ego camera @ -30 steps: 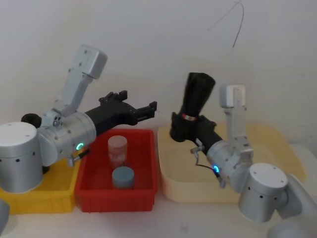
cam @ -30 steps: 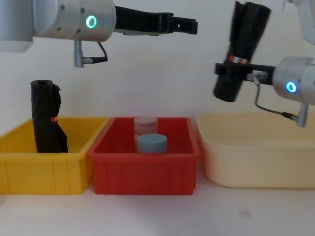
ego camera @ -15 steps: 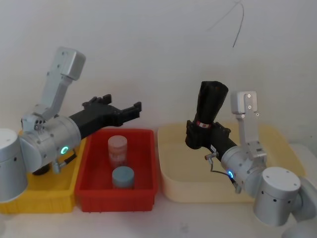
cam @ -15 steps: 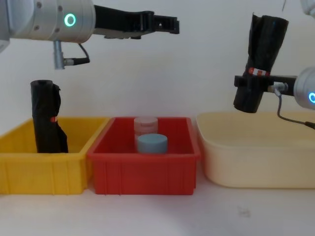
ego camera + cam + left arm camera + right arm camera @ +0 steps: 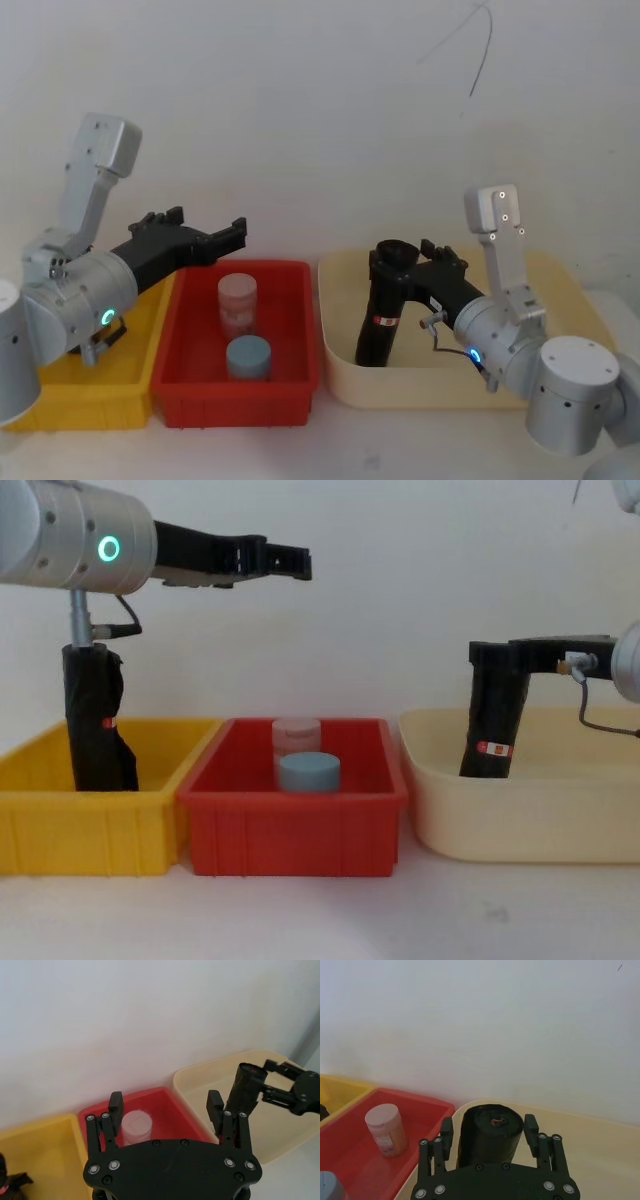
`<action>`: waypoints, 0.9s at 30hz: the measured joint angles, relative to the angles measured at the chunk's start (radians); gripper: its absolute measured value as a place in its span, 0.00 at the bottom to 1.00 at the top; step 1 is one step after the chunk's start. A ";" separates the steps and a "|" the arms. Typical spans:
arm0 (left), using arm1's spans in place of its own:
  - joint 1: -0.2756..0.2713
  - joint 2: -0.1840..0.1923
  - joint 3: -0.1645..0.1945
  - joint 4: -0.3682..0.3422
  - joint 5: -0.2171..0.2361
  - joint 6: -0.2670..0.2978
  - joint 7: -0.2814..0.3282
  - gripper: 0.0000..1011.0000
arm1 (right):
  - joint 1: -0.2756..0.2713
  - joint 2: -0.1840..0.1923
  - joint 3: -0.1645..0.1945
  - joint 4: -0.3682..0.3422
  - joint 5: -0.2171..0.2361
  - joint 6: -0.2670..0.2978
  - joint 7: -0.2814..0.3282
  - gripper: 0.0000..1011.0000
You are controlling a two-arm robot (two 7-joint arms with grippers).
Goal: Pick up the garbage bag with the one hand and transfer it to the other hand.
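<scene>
The garbage bag (image 5: pixel 383 312), a straight black roll with a red-and-white band low down, stands leaning inside the cream bin (image 5: pixel 560 290). My right gripper (image 5: pixel 405 262), on the blue-ringed arm, sits at the roll's top end. In the right wrist view its fingers (image 5: pixel 446 1132) flank the garbage bag (image 5: pixel 490 1132) with a narrow gap, so it is open. From the chest the bag (image 5: pixel 495 730) stands below the right gripper (image 5: pixel 500 652). My left gripper (image 5: pixel 208 226), on the green-ringed arm, is open and empty above the junction of the yellow and red bins.
A kinked black roll (image 5: pixel 95 720) stands in the yellow bin (image 5: pixel 60 830). The red bin (image 5: pixel 290 830) holds a pale jar (image 5: pixel 297 730) and a blue lid (image 5: pixel 308 770). A white wall stands close behind the bins.
The right gripper opened and the bag slid down through its fingers into the cream bin; the fingers, before at the label band, are now at the roll's top. The left gripper drew back to the left.
</scene>
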 joint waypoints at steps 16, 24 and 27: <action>0.017 0.002 -0.013 -0.007 0.010 0.011 0.039 0.99 | 0.007 0.005 0.014 -0.046 -0.019 -0.011 0.013 0.99; 0.020 0.003 -0.015 -0.007 0.012 0.012 0.046 0.99 | 0.013 0.022 -0.002 -0.078 -0.024 -0.008 0.065 0.99; 0.020 0.003 -0.015 -0.008 0.012 0.013 0.048 0.99 | 0.013 0.029 -0.012 -0.090 -0.025 -0.002 0.092 0.99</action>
